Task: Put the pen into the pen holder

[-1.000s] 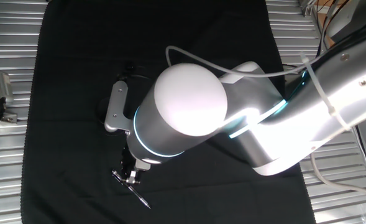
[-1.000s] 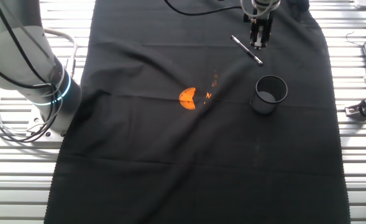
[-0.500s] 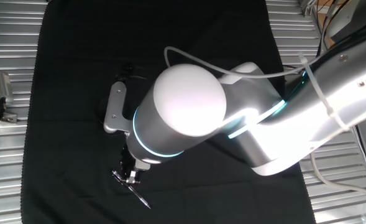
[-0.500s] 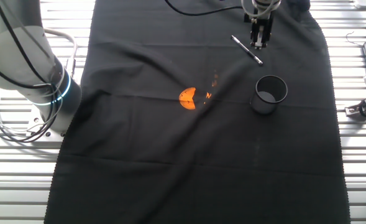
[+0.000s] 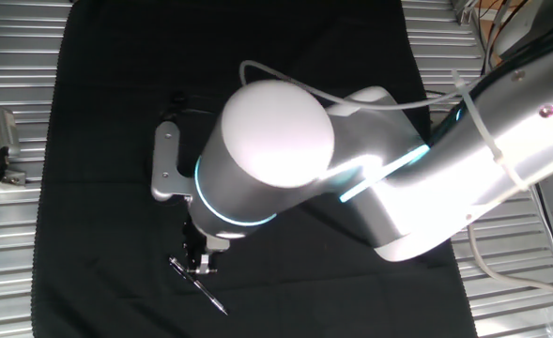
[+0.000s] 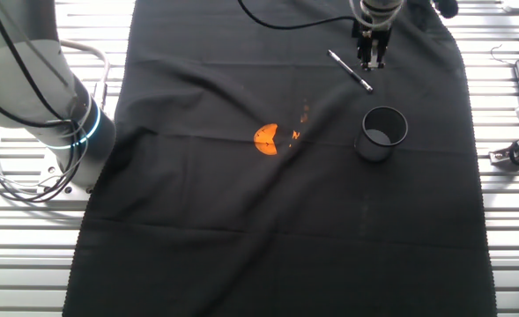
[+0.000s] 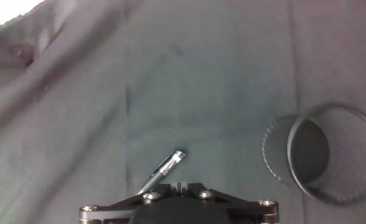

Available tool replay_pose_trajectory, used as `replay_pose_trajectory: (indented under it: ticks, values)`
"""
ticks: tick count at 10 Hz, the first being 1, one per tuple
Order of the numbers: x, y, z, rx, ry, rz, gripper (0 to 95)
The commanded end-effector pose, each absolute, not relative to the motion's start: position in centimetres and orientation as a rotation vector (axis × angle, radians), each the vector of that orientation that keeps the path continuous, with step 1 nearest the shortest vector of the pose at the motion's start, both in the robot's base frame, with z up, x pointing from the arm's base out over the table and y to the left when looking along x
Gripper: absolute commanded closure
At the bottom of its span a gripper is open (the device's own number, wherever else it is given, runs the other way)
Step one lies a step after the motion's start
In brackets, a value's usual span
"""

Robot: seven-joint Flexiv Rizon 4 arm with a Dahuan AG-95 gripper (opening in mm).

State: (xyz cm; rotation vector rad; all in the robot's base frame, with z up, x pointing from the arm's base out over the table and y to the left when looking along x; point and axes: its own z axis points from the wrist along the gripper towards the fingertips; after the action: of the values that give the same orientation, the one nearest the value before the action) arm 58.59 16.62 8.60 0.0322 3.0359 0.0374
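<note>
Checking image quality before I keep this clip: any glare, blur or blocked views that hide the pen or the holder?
One fixed view: the glaring white arm hides the pen holder; the pen shows in full. The other fixed view: even light, pen, pen holder and gripper all sharp. Hand view: soft; holder cropped at the right edge.

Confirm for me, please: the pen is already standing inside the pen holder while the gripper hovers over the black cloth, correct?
Not quite. The pen is lying on the black cloth, apart from the pen holder, whose inside shows no pen; the other fixed view shows this. The gripper does hover over the cloth, right by the pen.
</note>
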Motion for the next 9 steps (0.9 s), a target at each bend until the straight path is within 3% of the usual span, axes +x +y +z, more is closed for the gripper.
replay_pose_trajectory:
  ticks: [1,9]
  values:
    - [58.48,16.63,8.70,0.021,3.033,0.037,95.0]
    - [58.48,16.63,8.70,0.273,3.027,0.055,95.0]
